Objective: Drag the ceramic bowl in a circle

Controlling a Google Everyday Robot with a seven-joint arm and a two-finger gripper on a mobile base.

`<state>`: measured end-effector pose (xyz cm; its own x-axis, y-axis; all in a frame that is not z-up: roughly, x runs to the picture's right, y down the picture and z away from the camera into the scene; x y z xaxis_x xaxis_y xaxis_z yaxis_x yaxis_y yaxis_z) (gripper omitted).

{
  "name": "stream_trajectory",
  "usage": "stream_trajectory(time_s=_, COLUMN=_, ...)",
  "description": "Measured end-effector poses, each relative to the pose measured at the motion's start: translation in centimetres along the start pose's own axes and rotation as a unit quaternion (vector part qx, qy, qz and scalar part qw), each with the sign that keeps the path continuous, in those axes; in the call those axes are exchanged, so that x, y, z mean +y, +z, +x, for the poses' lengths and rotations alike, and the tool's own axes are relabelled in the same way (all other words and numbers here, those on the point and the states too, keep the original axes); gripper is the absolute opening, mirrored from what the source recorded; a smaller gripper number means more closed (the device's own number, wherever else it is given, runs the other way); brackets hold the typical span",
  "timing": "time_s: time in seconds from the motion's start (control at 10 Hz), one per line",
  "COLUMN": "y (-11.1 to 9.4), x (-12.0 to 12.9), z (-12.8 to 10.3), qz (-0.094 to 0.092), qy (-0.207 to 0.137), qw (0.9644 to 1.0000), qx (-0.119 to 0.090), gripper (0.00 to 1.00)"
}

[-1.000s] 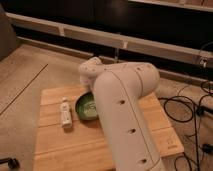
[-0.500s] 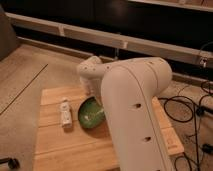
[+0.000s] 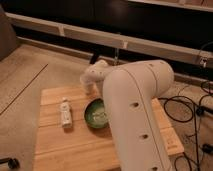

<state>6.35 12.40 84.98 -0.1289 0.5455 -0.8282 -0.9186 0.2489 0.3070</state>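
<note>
Arm point(image 3: 137, 120) fills the right-centre of the view, big white link reaching from bottom edge up over the wooden surface point(image 3: 65, 145). Wrist joint point(image 3: 95, 75) sits above the back edge. Claw is hidden behind that link, down at the right side of the ceramic bowl point(image 3: 94, 114); it's fully pinched, narrow. Can't tell if it's clamped on the rim or just touching. Bowl is green, upright, flat on the surface around the middle, its right edge covered by the arm. Small pale bottle point(image 3: 65, 111) sits on the surface just left of the bowl, not touching. Black cables point(image 3: 187, 106) lie on the floor to the right
</note>
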Motion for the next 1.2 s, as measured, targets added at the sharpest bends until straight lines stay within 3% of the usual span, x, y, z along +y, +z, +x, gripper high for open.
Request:
stream_trajectory(time_s=0.3, y=1.0, x=-0.5, z=-2.9, qz=0.021, qy=0.004, qw=0.9997, qx=-0.009, gripper=0.0)
stream_trajectory(time_s=0.5, y=0.5, x=0.7, z=-4.8, qz=0.029, qy=-0.011, qw=0.9992, qx=-0.023, gripper=0.0)
stream_trajectory(time_s=0.6, y=-0.3, x=3.2, z=-6.1, qz=0.023, qy=-0.031, qw=0.9986, qx=-0.038, gripper=0.0)
stream_trajectory(time_s=0.8, y=-1.1, x=5.0, z=-6.0, qz=0.003, qy=-0.041, qw=0.9984, qx=-0.039, gripper=0.06)
stream_trajectory(time_s=1.2, y=-1.1, x=4.9, z=-6.0, qz=0.004, qy=-0.041, qw=0.9984, qx=-0.039, gripper=0.06)
